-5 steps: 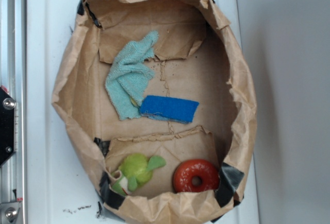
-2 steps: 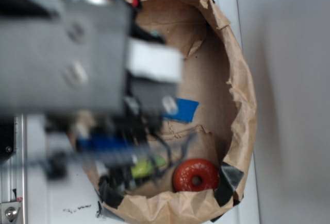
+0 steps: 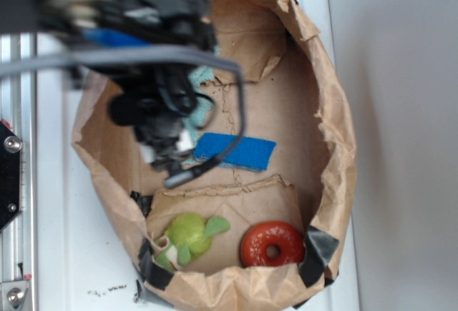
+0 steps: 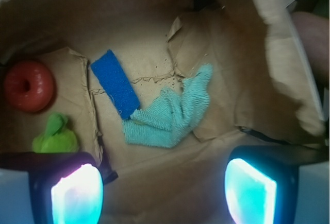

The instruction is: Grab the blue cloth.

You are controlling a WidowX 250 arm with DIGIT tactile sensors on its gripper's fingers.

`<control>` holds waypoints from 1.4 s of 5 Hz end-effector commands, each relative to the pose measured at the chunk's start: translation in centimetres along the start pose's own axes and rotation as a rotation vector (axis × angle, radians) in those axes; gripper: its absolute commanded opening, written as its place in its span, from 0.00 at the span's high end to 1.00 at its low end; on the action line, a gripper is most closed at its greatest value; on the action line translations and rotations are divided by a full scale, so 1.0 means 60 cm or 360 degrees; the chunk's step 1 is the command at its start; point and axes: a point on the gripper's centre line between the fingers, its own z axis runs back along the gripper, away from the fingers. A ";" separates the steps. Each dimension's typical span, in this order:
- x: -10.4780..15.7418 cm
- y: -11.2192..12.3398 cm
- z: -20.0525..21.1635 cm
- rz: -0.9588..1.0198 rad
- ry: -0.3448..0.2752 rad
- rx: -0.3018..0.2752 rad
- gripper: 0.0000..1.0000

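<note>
The blue cloth is a flat dark-blue strip lying on the floor of a brown paper bag. In the wrist view the blue cloth lies slanted, with one end touching a pale teal terry towel. My gripper hangs over the bag's left side, just left of the strip, and the arm hides most of the towel. From the wrist camera the gripper is open: its two glowing fingertips stand wide apart with only bag paper between them, and the strip and towel lie beyond them.
A red ring and a green soft toy lie on a paper flap at the bag's near end. The crumpled bag walls rise all around. A metal rail runs along the left edge.
One second ago no arm was in view. It swept in from the left, large and blurred, and now hangs over the teal towel by the blue cloth. The objects have not moved.
</note>
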 end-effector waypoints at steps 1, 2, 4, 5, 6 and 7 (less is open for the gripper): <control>0.013 0.014 0.021 0.0043 -0.0061 0.0007 0.00; 0.013 0.014 0.021 0.0043 -0.0061 0.0007 0.00; -0.007 0.019 0.000 0.0012 -0.0118 -0.0016 0.00; -0.011 0.011 -0.049 -0.0009 -0.0136 0.0076 0.00; -0.011 0.013 -0.079 -0.0047 -0.0167 0.0093 0.00; 0.006 0.013 -0.096 -0.0012 -0.0155 0.0148 0.00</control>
